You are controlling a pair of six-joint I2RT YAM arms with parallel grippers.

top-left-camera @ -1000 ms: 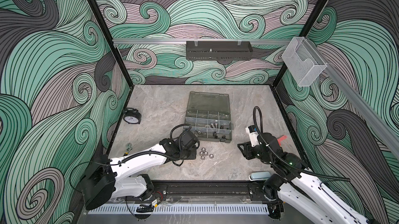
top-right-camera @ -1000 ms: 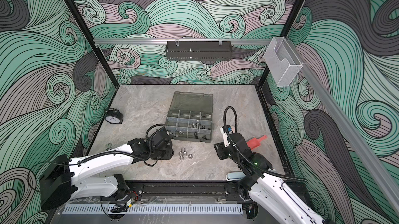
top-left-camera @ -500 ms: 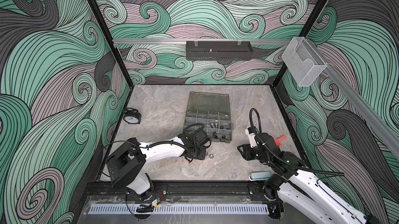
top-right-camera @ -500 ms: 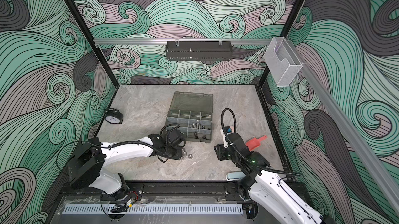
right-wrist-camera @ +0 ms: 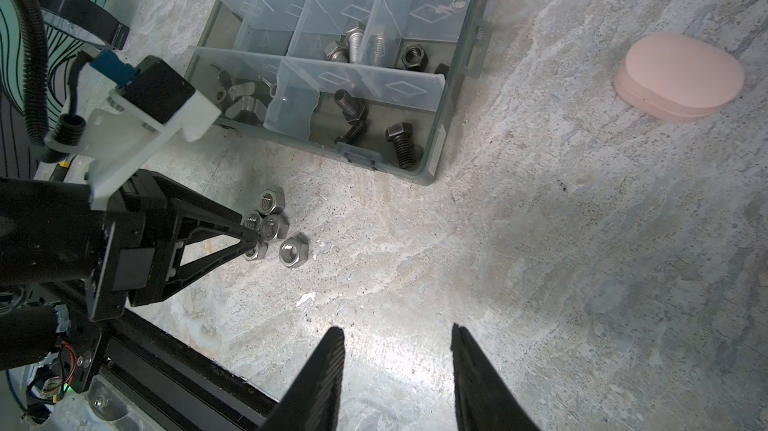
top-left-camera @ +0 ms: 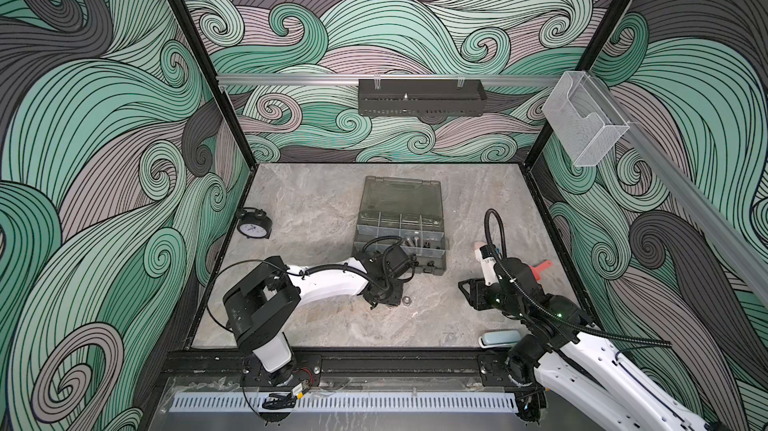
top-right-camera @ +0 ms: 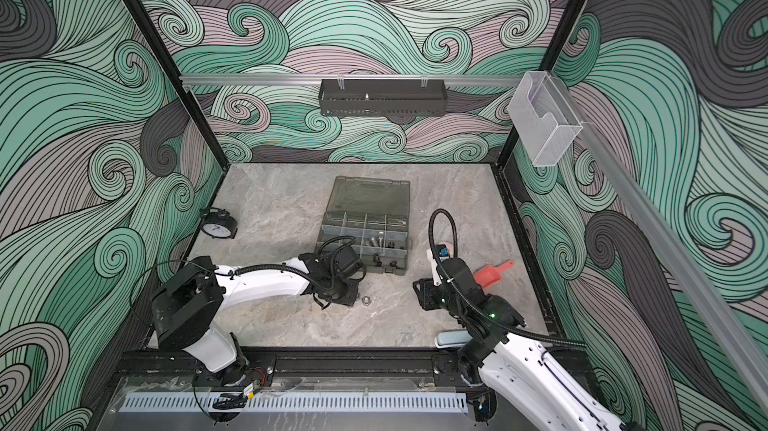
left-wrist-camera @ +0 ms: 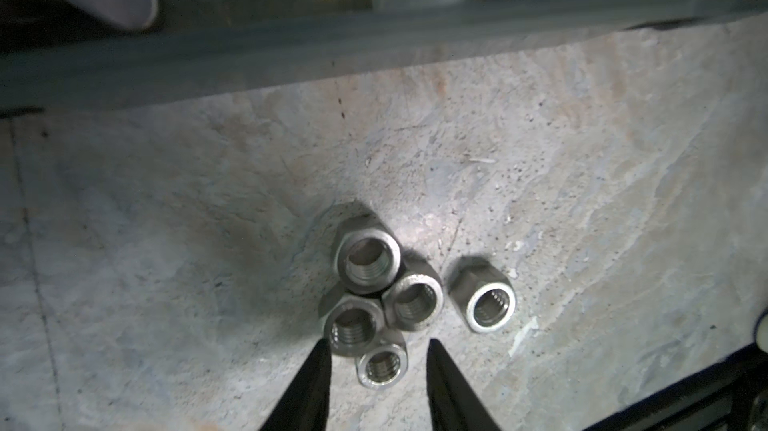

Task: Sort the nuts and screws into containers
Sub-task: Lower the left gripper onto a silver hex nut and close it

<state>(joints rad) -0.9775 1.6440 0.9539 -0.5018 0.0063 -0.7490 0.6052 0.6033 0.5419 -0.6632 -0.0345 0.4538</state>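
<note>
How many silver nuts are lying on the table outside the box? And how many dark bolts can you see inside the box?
Silver nuts on the table: 5
Dark bolts showing in the box: 3
Total: 8

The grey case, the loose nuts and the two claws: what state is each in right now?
Case, lid open, folded back.
Screws, lying inside the case.
Loose nuts, five on the table, four touching, one apart.
Left gripper, open, tips either side of one nut.
Right gripper, open, holding nothing.
</note>
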